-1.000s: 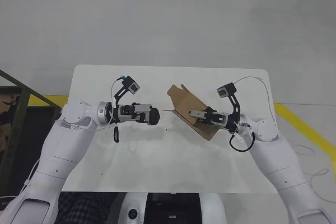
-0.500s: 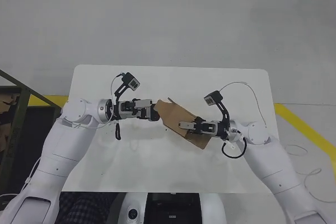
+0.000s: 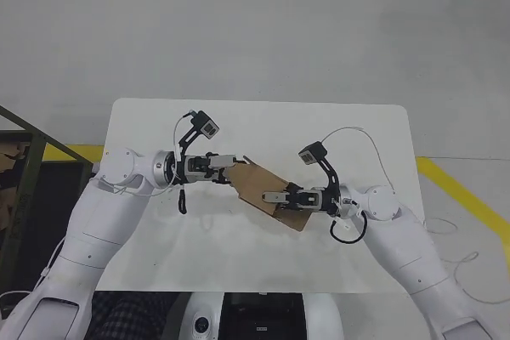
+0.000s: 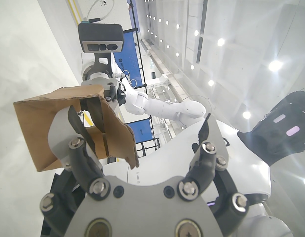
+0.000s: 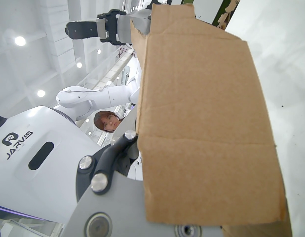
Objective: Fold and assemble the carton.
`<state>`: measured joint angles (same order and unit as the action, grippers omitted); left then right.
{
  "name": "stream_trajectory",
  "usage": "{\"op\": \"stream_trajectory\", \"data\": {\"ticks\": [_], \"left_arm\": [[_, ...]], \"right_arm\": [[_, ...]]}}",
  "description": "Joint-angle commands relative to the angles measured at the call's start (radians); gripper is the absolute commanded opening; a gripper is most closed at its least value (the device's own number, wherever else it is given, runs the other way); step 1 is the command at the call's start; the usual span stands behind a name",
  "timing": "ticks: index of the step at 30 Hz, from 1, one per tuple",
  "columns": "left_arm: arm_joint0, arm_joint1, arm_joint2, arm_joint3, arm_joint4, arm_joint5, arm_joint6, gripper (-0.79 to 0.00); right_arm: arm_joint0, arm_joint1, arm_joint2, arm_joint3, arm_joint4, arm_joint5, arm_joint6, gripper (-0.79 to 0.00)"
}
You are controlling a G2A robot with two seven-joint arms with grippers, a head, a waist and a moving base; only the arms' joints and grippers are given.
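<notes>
A brown cardboard carton (image 3: 268,184), partly unfolded, is held well above the white table (image 3: 153,255) near its middle. My right gripper (image 3: 273,196) is shut on the carton's near edge. In the right wrist view the carton (image 5: 204,114) hides one finger. My left gripper (image 3: 235,161) meets the carton's left end and stands open. In the left wrist view the left gripper (image 4: 140,117) has one finger (image 4: 68,124) at the carton's (image 4: 36,124) open end beside a torn flap, while the other finger (image 4: 208,134) is far off it.
A green metal frame (image 3: 8,170) with cardboard pieces stands off the table's left side. Yellow floor tape (image 3: 467,195) runs past the right side. Bare table lies in front of and behind the carton.
My right arm has carried the carton leftward toward the table's middle. The left gripper has stayed nearly in place, meeting the carton's left end.
</notes>
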<state>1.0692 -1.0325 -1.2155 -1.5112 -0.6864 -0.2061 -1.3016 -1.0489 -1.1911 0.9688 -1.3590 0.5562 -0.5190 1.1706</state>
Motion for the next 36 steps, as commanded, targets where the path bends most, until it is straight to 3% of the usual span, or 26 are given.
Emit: {"op": "stream_trajectory", "data": {"ticks": [1,17,25,36], "left_arm": [[0.001,0.000,0.003,-0.003,0.004,0.002,-0.004,0.000],[0.002,0.008,-0.054,0.053,0.023,-0.011,0.028,0.000],[0.000,0.009,-0.079,0.061,0.044,-0.038,0.102,0.000],[-0.020,-0.004,-0.040,0.044,0.025,-0.025,0.153,0.000]], "right_arm": [[0.000,0.000,0.001,0.004,0.000,-0.001,-0.001,-0.785],[-0.018,0.006,0.030,-0.011,0.021,-0.003,0.020,-0.785],[-0.037,0.005,0.007,-0.026,0.032,0.013,0.066,-0.785],[-0.036,-0.007,-0.042,-0.028,0.044,0.023,0.081,-0.785]]}}
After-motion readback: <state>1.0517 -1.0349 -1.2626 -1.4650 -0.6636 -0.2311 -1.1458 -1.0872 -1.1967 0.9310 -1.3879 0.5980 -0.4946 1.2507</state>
